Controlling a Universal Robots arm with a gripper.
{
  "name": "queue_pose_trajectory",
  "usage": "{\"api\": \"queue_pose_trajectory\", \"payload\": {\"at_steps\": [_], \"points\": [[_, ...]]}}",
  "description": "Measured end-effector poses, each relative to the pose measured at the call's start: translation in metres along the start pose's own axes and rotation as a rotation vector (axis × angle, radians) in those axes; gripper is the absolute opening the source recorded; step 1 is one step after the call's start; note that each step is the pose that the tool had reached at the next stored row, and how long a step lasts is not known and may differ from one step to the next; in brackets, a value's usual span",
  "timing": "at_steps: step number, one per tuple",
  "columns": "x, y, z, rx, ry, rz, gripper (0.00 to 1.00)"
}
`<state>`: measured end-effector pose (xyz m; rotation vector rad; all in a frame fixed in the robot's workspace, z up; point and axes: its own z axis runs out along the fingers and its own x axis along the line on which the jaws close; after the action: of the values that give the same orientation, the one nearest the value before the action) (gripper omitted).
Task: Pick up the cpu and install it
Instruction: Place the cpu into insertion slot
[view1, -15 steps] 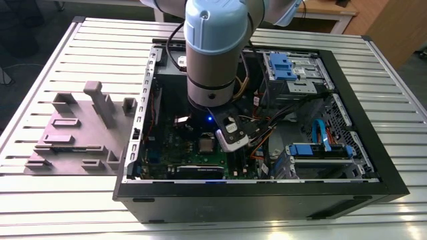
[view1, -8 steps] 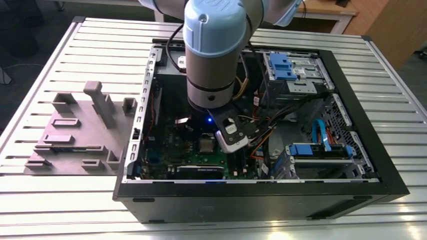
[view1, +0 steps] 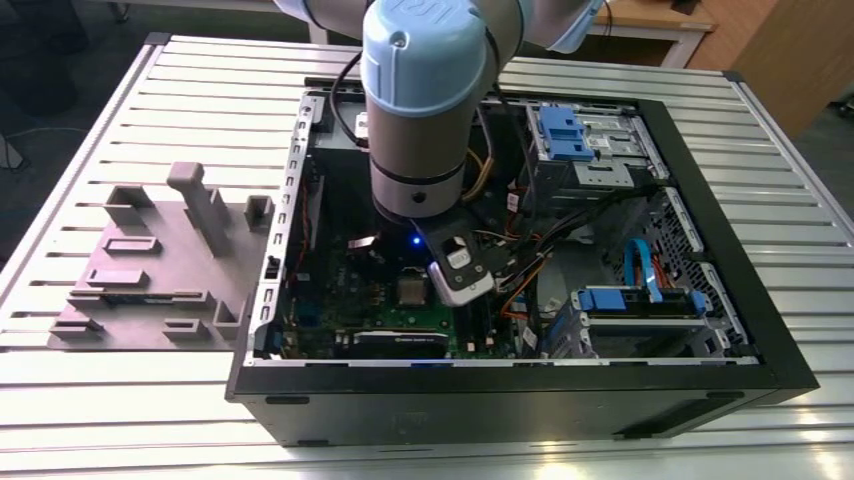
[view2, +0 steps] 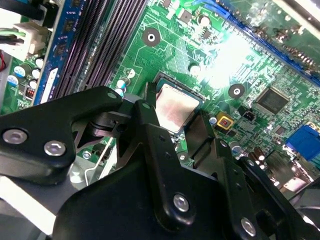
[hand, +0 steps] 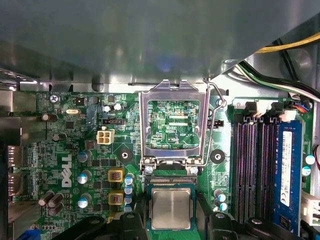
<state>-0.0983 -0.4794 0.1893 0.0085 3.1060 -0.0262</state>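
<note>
A slatted metal table (view1: 107, 100) carries an open computer case (view1: 534, 400) lying on its side, with a grey moulded fixture tray (view1: 147, 270) just beside it on the exterior view's left. The pale blue robot arm (view1: 420, 100) reaches down into the case and blocks much of the board beneath it in the exterior view. Blue drive brackets (view1: 574, 135) and bundles of cable (view1: 534, 230) fill the case on the exterior view's right.

In the first wrist view the green motherboard (hand: 75, 150) lies under a grey case wall (hand: 125, 40). Black memory slots (hand: 250, 165) and a blue-labelled memory stick (hand: 287, 165) run along one side of the socket. Yellow and black cables (hand: 290, 45) cross the corner above them. The shiny socket frame (hand: 142, 125) is swung back, showing bare board through its window, with its wire lever (hand: 216, 100) alongside.

The gripper (hand: 172, 222) hangs over the socket with its jaws closed on the cpu. The black fingers (view2: 150, 150) flank the cpu (hand: 171, 207), and each finger touches the edge of the chip. The cpu lies flat in the socket just beside the raised frame's hinge. In the second wrist view the fingers hide the near edge of the cpu (view2: 172, 107).
</note>
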Motion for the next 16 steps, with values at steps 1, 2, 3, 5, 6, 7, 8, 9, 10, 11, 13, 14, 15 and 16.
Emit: {"api": "queue_pose_trajectory", "payload": {"at_steps": [1,2,3,5,6,7,8,9,10,11,13,14,15,16], "points": [[0.0,0.0,0.0,0.0001,-0.0001,0.0,0.47],[0.0,0.0,0.0001,-0.0001,-0.0001,0.0,0.47],[0.0001,0.0,0.0002,-0.0003,-0.0003,0.0,0.47],[0.0003,0.0001,0.0002,-0.0003,-0.0004,0.0,0.47],[0.0004,0.0001,0.0003,-0.0004,-0.0007,0.0,0.47],[0.0005,0.0,0.0007,-0.0001,-0.001,0.0,0.47],[0.0008,0.0,0.001,0.0002,-0.0017,0.0,0.47],[0.0008,0.0,0.0011,0.0002,-0.0018,0.0,0.47],[0.0008,0.0,0.0012,0.0002,-0.0019,0.0,0.47],[0.0008,0.0001,0.0013,0.0,-0.002,0.0,0.47],[0.0008,0.0,0.0014,-0.0002,-0.0021,0.0,0.47],[0.0008,0.0001,0.0014,-0.0002,-0.0022,0.0,0.47],[0.0008,0.0,0.0015,-0.0002,-0.0021,0.0,0.47],[0.0008,0.0001,0.0015,-0.0002,-0.0022,0.0,0.47]]}}
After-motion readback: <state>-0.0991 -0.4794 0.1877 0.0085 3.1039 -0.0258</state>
